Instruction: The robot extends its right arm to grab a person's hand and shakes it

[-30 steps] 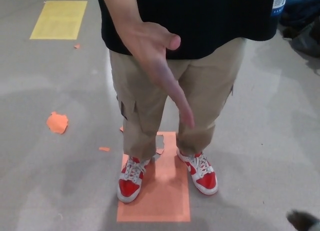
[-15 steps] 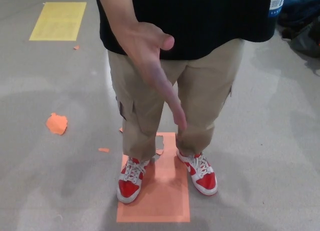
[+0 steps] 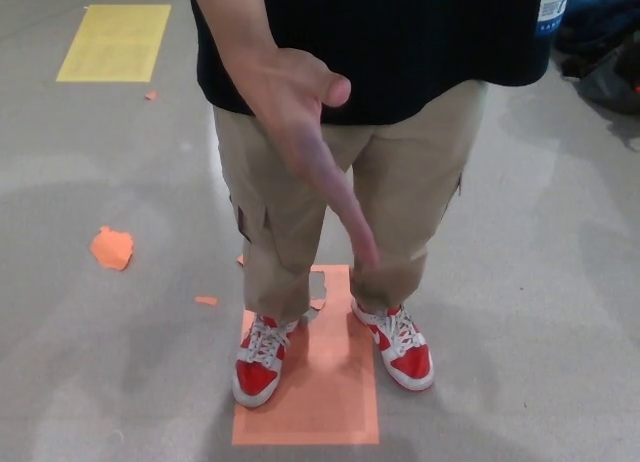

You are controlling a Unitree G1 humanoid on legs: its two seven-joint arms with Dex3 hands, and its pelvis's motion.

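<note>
We see the person's hand (image 3: 305, 132) at upper centre, open, thumb up, its long axis slanting down-right, fingertips toward the lower frame. Neither robot hand shows.

Grey concrete floor (image 3: 520, 282), orange floor mat (image 3: 320, 402), yellow rectangle (image 3: 112, 42), orange scraps (image 3: 111, 248)

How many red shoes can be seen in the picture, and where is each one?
2. One red shoe stands at the left edge of the orange floor mark; the other red shoe stands at its right edge. None seems hidden.
</note>
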